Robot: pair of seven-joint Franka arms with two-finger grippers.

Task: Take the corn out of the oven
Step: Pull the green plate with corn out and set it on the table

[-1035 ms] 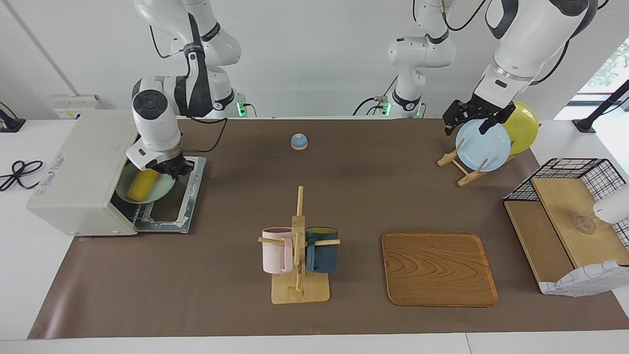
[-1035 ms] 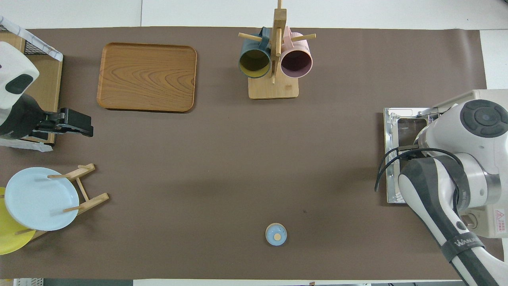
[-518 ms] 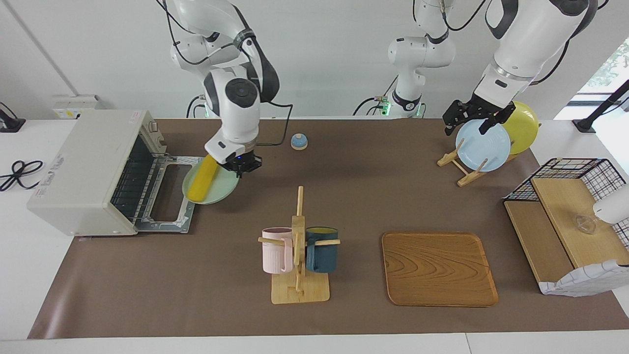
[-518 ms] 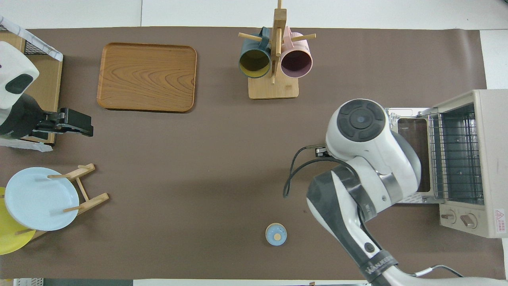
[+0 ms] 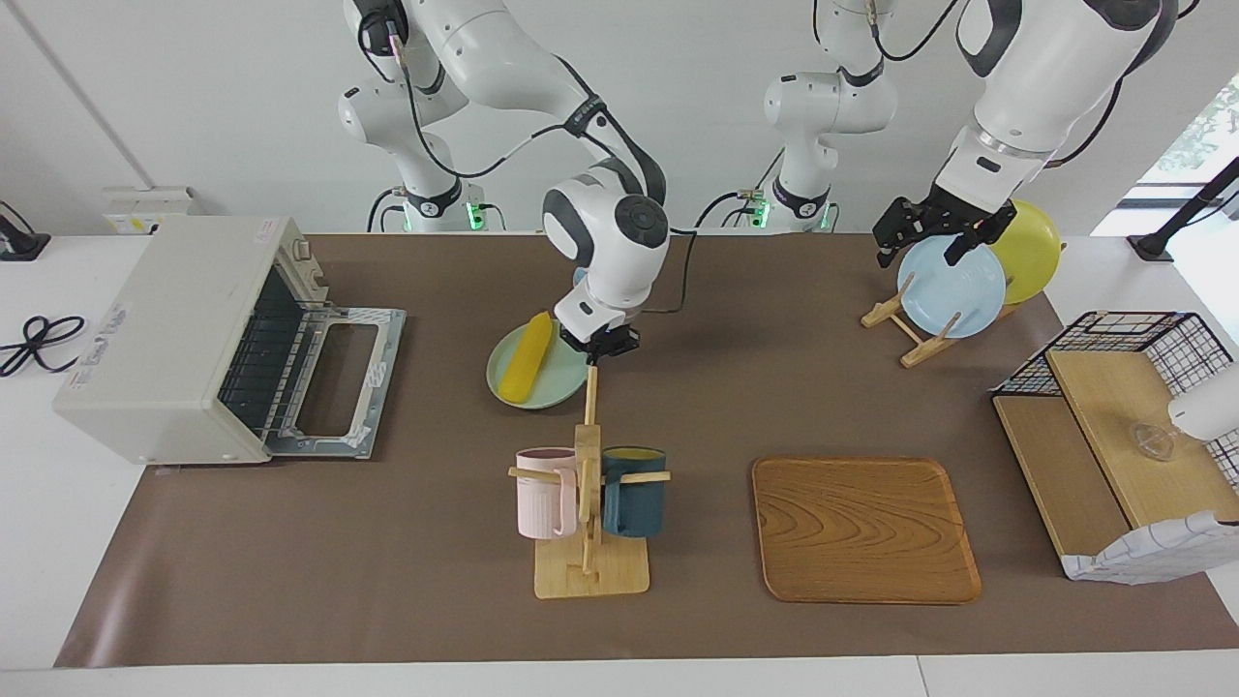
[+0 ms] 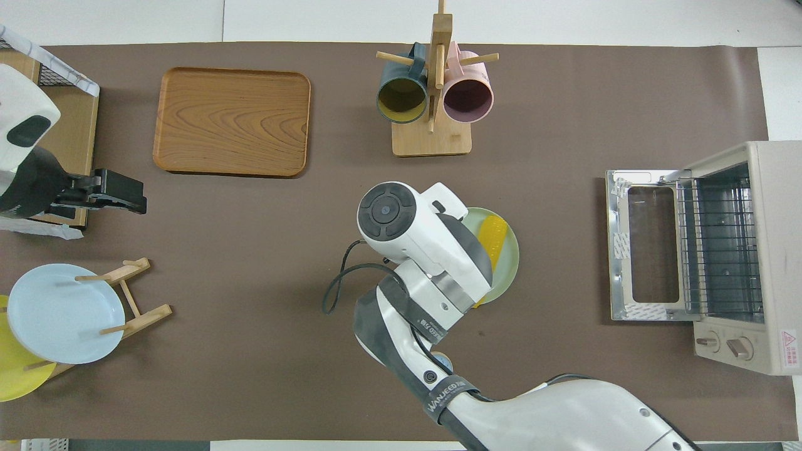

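Note:
The corn (image 5: 528, 368) lies on a pale green plate (image 5: 552, 392), outside the oven (image 5: 165, 329). My right gripper (image 5: 600, 348) is shut on the plate's rim and holds it low over the middle of the table. In the overhead view the corn (image 6: 492, 235) and the plate (image 6: 509, 263) show beside my right wrist, which hides the gripper. The oven (image 6: 770, 250) stands at the right arm's end with its door (image 5: 334, 387) down and its wire rack bare. My left gripper (image 5: 924, 237) waits near the blue plate (image 5: 949, 286).
The mug rack holds a pink and a dark blue mug. A wooden tray (image 5: 864, 528) lies beside it toward the left arm's end. A plate rack holds the blue plate and a yellow plate (image 5: 1034, 247). A wire basket with wooden shelves (image 5: 1113, 436) stands at the left arm's end.
My right gripper has pulled the green plate with the corn out of the oven and carried it to over the middle of the table. The left arm has not moved.

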